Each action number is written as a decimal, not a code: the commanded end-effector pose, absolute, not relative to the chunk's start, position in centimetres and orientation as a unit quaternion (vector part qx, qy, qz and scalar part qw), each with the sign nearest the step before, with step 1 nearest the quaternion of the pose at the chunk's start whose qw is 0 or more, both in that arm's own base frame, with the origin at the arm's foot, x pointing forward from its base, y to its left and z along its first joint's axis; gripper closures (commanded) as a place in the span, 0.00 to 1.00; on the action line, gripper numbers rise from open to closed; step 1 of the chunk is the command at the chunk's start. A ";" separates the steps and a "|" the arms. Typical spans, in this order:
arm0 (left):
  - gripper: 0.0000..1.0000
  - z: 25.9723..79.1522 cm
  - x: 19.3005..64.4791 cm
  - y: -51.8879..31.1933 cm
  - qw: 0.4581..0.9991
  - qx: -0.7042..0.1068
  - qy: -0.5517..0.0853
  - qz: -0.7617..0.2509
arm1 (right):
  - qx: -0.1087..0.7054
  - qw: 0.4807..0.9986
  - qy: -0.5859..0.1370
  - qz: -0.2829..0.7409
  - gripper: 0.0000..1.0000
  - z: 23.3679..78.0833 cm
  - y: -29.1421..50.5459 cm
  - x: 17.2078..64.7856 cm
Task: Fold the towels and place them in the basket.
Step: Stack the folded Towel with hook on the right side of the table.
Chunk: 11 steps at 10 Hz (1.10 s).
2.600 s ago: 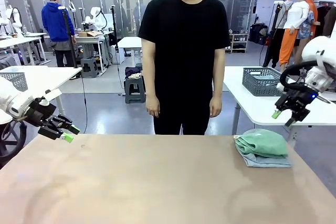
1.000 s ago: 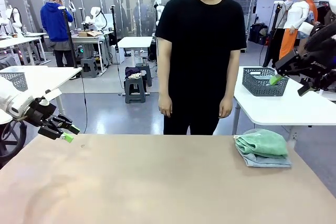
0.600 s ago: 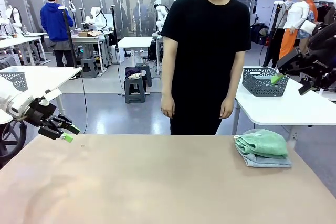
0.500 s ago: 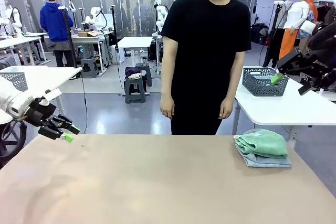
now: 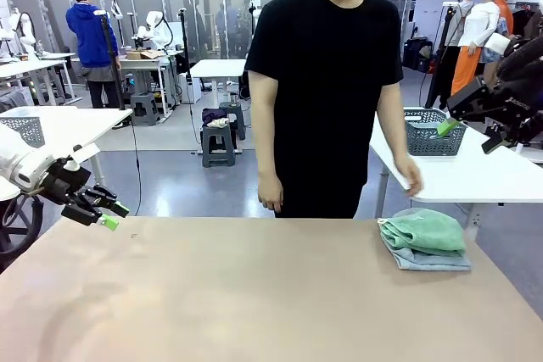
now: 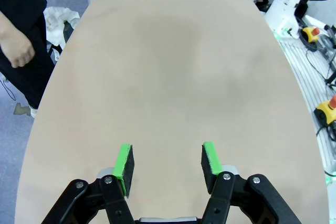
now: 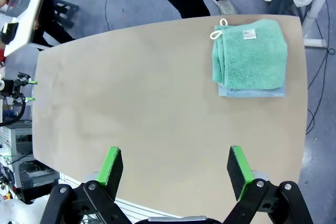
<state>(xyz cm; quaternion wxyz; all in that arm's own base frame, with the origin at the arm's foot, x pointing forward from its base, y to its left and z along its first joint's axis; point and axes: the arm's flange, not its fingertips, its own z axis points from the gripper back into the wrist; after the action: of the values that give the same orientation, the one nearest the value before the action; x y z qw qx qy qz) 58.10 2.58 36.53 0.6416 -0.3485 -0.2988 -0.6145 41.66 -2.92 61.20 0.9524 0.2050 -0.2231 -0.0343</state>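
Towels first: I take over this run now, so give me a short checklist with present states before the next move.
1. Towels folded: ok, mint green towel lies stacked on the light blue-grey towel.
2. Towels in the dark grey basket: not ok, the basket stands on the side table.
3. Left gripper free: ok, open and holding nothing.
4. Right gripper free: ok, open, high above the table.
5. Person clear of the towels: not ok, a hand reaches near them.

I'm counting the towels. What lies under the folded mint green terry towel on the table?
Under the folded mint green terry towel lies a light blue-grey towel. Only its edge strip shows past the green one; the rest is covered, so its folds cannot be seen.
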 end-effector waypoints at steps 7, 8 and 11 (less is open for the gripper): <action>0.34 36.6 58.0 2.6 0.636 -0.350 -0.301 -0.618 | 0.206 0.952 -0.223 -0.042 0.00 61.3 -2.7 41.5; 0.34 36.6 58.0 2.6 0.636 -0.350 -0.301 -0.618 | 0.206 0.952 -0.223 -0.042 0.00 61.3 -2.7 41.5; 0.34 36.6 58.0 2.6 0.636 -0.350 -0.301 -0.618 | 0.206 0.952 -0.223 -0.042 0.00 61.3 -2.7 41.5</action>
<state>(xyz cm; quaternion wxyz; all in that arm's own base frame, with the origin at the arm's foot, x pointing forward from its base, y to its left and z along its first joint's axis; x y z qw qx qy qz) 58.10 2.58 36.53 0.6416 -0.3485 -0.2988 -0.6145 41.66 -2.93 61.20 0.9523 0.2050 -0.2232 -0.0344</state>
